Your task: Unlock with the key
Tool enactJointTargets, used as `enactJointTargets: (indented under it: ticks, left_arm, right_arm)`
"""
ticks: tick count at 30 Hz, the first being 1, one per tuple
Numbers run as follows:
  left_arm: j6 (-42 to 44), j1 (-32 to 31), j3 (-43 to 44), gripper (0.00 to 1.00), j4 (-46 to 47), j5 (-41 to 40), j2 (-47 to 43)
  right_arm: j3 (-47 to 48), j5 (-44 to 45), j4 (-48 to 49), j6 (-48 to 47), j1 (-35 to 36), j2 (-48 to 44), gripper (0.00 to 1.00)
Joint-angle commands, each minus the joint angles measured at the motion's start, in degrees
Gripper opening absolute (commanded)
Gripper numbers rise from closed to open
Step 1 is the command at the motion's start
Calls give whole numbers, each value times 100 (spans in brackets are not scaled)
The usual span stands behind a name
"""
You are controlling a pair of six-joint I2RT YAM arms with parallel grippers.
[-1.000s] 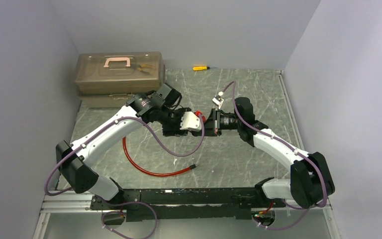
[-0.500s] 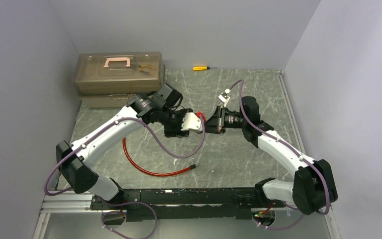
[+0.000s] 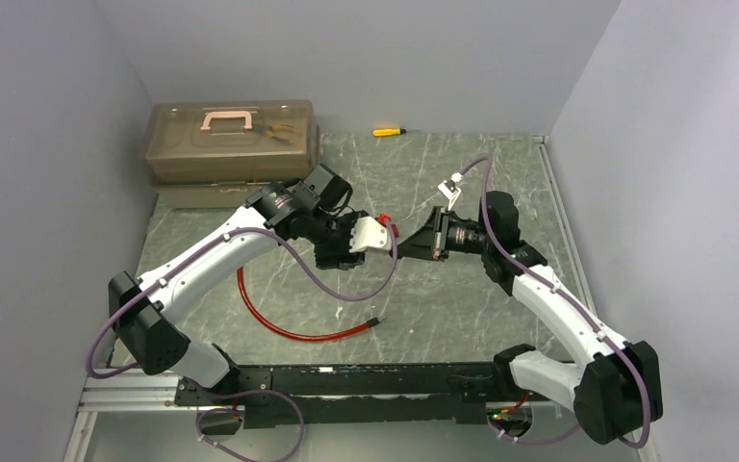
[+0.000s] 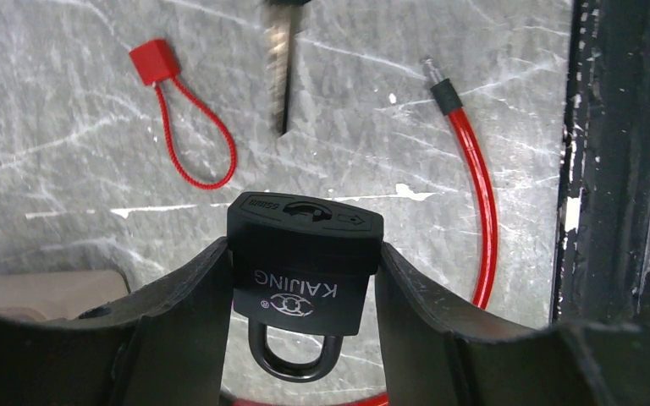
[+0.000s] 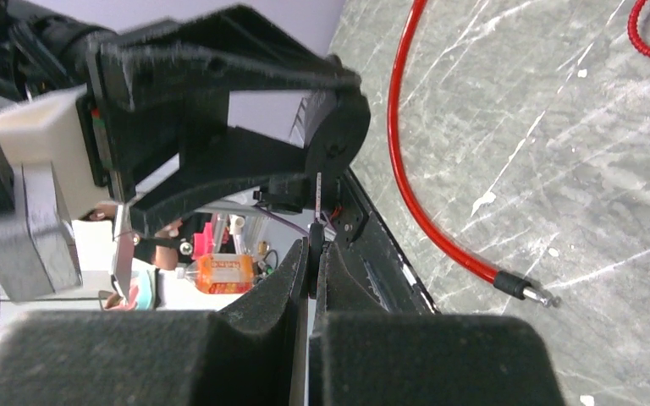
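A black padlock [image 4: 305, 279] marked KAIJING sits clamped between my left gripper's [image 4: 303, 248] jaws, keyhole end pointing away from the wrist and shackle toward it. The key [image 4: 281, 68] hangs blurred a short way beyond the keyhole, its blade aimed at the lock without touching it. My right gripper [image 5: 312, 252] is shut on the key [image 5: 318, 199], seen edge-on with the thin blade sticking out toward the left gripper. From above, the left gripper [image 3: 385, 241] and right gripper [image 3: 420, 243] face each other over mid-table with a small gap between them.
A red cable [image 3: 289, 327] curves across the marble table [image 3: 500, 173] below the left arm. A small red loop tag [image 4: 154, 62] lies under the grippers. A brown toolbox [image 3: 226, 144] stands at the back left, with a yellow screwdriver [image 3: 389, 131] at the back.
My right arm has drawn back to the right with the key, widening the gap to the padlock. The left arm has held the lock nearly still.
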Motion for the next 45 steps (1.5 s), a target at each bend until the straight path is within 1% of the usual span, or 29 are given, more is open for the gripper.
enactJointTargets:
  ticks: [1,7,11,17,23,28,32,40,45]
  left_arm:
    - [-443,204,338,0,516,-269,-41]
    - [-629,225,246,0,883,-289,-178]
    - [-660,224,303,0,790,-208,-143]
    - [-645,221,346,0,709,42,-78]
    - [-381,193,381,0,670,437,-111]
    - [-187,128,423,0,579,562,-75]
    - [-120,107,490,0,554,611,-29]
    - [-62,58,481,0,563,554,-33]
    - [-29,54,492,0,560,558,-33]
  right_arm:
    - [-117,-7,-176,-197,-2,-188,0]
    - [-106,19,295,122,28,0,0]
    - [-39,76,665,319,134,189,0]
    - [7,131,975,480,240,395,0]
    - [-44,134,1214,596,261,485,0]
    - [-68,114,1348,664,281,511,0]
    - [-47,124,1267,623,310,469,0]
    - [-211,125,1412,719,331,450,0]
    - [-145,155,1213,597,337,371,0]
